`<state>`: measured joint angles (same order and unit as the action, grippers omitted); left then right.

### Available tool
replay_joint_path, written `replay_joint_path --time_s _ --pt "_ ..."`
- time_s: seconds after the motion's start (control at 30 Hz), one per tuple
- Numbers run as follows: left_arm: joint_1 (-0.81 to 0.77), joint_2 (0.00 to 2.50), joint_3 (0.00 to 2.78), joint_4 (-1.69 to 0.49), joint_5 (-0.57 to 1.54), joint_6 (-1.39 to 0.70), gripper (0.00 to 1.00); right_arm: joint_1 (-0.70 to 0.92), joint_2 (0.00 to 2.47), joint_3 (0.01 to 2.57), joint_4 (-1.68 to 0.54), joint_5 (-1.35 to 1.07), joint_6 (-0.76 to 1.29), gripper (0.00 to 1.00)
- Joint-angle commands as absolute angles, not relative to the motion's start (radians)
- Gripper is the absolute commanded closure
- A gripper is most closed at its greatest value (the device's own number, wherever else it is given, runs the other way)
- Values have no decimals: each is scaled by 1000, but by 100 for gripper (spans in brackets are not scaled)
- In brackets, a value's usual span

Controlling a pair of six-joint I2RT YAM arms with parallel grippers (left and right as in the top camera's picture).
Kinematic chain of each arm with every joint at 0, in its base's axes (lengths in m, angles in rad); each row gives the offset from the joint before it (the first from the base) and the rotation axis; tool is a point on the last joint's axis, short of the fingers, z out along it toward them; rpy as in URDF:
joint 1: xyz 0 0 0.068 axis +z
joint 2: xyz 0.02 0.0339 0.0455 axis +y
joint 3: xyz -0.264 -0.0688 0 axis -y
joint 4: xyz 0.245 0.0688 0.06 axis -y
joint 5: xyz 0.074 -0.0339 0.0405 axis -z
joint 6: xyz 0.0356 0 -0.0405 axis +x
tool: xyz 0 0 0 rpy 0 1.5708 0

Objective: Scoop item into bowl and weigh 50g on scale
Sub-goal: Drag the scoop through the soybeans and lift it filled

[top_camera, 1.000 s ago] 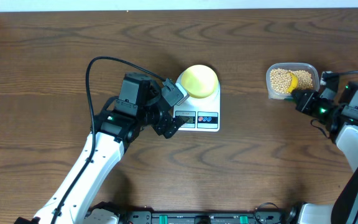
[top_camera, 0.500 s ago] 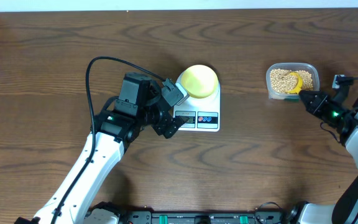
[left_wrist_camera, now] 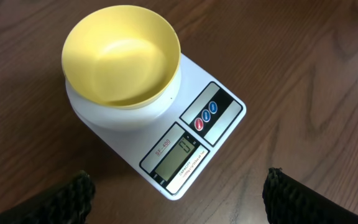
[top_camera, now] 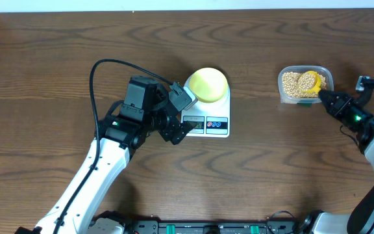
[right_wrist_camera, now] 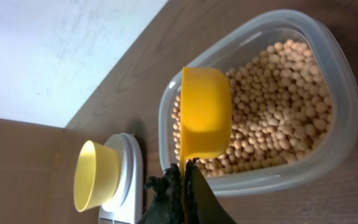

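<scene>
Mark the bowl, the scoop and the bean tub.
bowl (left_wrist_camera: 122, 56), left wrist view, inner floor.
scoop (right_wrist_camera: 205, 112), right wrist view, cup's outer side.
bean tub (right_wrist_camera: 350, 106), right wrist view, right rim.

overhead: top-down, far | wrists: close, oblique | shared: scale (top_camera: 217, 123)

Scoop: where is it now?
Overhead, far right: the yellow scoop is just above the clear tub with the beans, its handle clamped in the right gripper.

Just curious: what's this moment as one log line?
right jaws: shut on scoop above bean tub | left jaws: open | bowl: empty, on scale
</scene>
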<state>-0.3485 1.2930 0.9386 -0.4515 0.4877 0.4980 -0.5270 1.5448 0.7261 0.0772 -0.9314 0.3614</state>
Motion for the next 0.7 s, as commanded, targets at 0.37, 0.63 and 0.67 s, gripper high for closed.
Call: replay_joint_path --time_s 0.37,0.63,0.67 --pt "-344 1289 937 -455 482 500 12 -535 1553 738 179 -1069 501 99" --pt "-344 1289 937 -455 482 500 11 -535 1553 738 183 -1099 510 99" --pt "-344 1289 937 -455 482 500 12 -535 1553 738 184 -1099 510 99"
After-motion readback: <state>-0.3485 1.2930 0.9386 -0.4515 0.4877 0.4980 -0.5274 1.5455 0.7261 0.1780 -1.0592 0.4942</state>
